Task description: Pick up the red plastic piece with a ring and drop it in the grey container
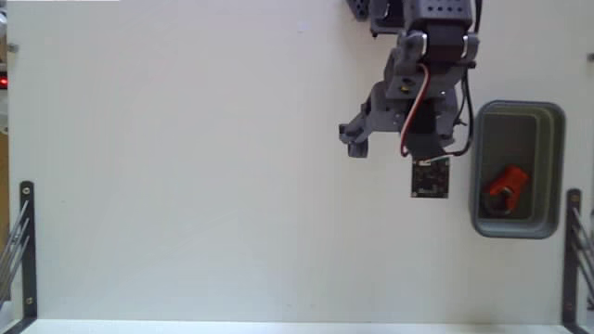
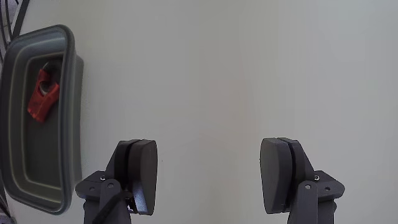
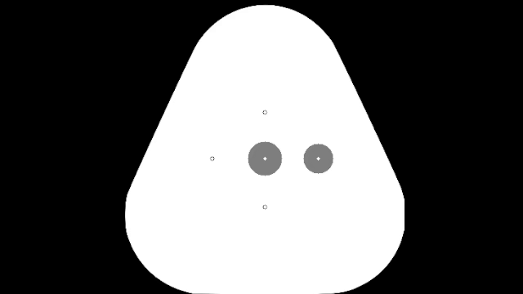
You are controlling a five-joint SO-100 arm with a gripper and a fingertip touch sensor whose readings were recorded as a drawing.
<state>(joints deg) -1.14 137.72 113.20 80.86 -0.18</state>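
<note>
The red plastic piece with a ring (image 1: pixel 506 188) lies inside the grey container (image 1: pixel 557 167) at the right of the fixed view. In the wrist view the red piece (image 2: pixel 42 99) rests in the upper part of the container (image 2: pixel 73 124), at the far left. My gripper (image 1: pixel 397 144) hangs over the white table just left of the container, apart from it. In the wrist view the gripper (image 2: pixel 211 174) is open wide, and only bare table shows between its dark fingers (image 2: pixel 144 174).
Black metal brackets stand at the lower left (image 1: pixel 23 250) and lower right (image 1: pixel 574 250) table edges. The arm's base (image 1: pixel 436 14) sits at the top right. White table surface (image 1: pixel 186 167) stretches to the left of the arm.
</note>
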